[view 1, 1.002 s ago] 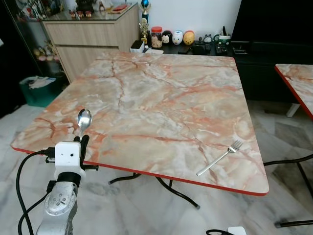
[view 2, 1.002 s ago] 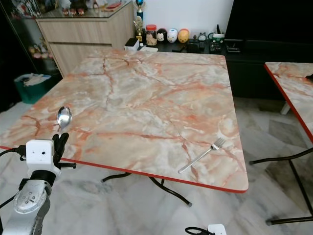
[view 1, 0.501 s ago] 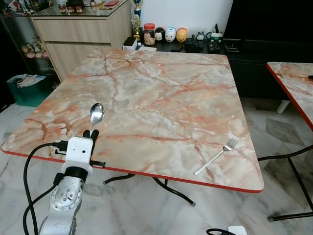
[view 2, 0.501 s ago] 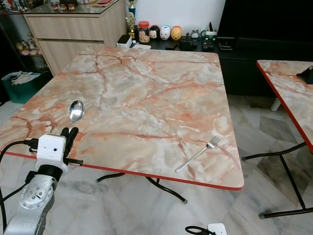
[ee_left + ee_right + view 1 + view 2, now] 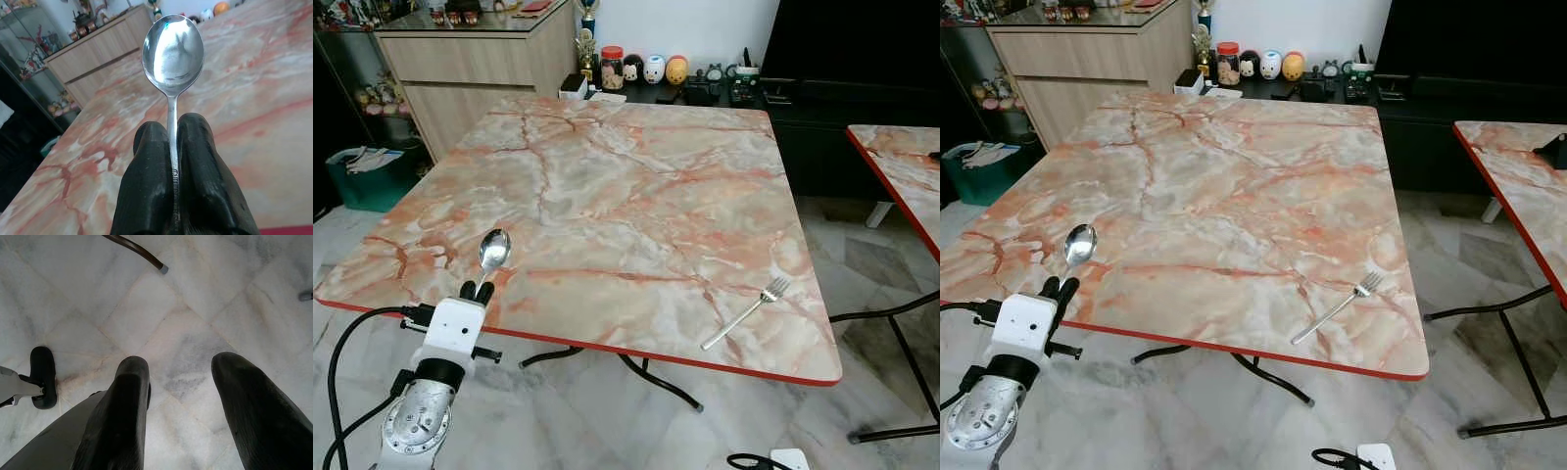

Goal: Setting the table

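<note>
The left gripper [image 5: 476, 290] is clamped on the handle of a spoon [image 5: 493, 250] at the near left edge of the marble table [image 5: 636, 186], about 7 o'clock from the table's middle. The spoon is held roughly level, its bowl above the tabletop. A fork [image 5: 744, 314] lies flat near the near right corner, at about 4 o'clock, well apart from the spoon, tines pointing toward 1 o'clock.

Beyond the far edge, at 12 o'clock, a red-lidded jar [image 5: 612, 69] stands on a low dark shelf beside round toy figures [image 5: 665, 70]; what the jar holds cannot be made out. At 9 o'clock a green bin [image 5: 367, 179] on the floor holds crumpled pale material.

The left wrist view gives what the head views cannot: the two black fingers [image 5: 146, 196] pressed together on the thin handle, and the bowl's shiny inner face turned toward the camera. The right wrist view looks down at the pale marble floor [image 5: 161, 323], where the right gripper [image 5: 183, 413] hangs with its fingers spread apart, holding nothing, above a dark table foot [image 5: 163, 269].
</note>
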You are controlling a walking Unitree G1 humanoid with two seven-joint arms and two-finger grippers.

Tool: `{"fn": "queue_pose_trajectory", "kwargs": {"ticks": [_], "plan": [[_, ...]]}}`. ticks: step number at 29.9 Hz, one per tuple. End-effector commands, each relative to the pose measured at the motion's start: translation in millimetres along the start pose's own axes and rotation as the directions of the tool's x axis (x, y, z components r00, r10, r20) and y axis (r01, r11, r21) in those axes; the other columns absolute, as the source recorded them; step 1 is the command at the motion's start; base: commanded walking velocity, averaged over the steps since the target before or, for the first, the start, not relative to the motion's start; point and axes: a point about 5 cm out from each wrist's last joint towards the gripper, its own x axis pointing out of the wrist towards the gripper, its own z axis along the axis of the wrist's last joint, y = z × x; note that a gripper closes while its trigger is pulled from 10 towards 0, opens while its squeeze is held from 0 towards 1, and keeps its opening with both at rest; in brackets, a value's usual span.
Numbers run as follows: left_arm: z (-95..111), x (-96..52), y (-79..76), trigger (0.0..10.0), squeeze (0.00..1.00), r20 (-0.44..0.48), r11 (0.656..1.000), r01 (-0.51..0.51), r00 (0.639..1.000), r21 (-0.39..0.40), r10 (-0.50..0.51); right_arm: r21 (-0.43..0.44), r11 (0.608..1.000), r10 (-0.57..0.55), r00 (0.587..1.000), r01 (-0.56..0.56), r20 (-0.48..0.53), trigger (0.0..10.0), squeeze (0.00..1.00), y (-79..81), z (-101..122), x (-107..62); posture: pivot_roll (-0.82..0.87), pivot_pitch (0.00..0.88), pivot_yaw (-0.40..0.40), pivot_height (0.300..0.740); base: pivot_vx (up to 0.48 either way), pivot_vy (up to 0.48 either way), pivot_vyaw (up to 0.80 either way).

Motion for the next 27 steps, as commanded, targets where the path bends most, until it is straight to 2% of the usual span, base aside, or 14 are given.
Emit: {"fn": "queue_pose_trajectory", "kwargs": {"ticks": [1,9,19,27], "plan": [[5,1.4,0.0,10.0,0.0,0.019,1.0,-0.008,1.0,0.003,0.008,0.002,1.0,-0.008,1.0,0.008,0.002,10.0,0.0,-2.5,1,-0.1,0.05,0.0,-0.014,0.732,0.0,0.0,0.0],[8,6.1,-8.7,10.0,0.0,0.032,1.0,-0.001,0.999,0.009,0.0,0.005,1.0,-0.01,1.0,0.01,0.003,10.0,0.0,-2.5,1,-0.1,0.04,0.0,-0.013,0.732,0.0,0.0,0.0],[10,11.4,-9.8,10.0,0.0,0.045,1.0,-0.003,0.999,0.0,0.003,0.01,1.0,-0.023,1.0,0.023,-0.005,10.0,0.0,-2.9,-1,-0.6,0.03,0.0,-0.006,0.732,0.0,-0.274,0.0],[9,14.4,-10.5,10.0,0.0,0.047,1.0,-0.006,0.999,-0.008,0.007,-0.011,1.0,-0.008,1.0,0.008,-0.026,10.0,0.0,-1.4,-4,-0.7,0.02,0.0,-0.001,0.732,0.0,-0.28,-0.59]]}}
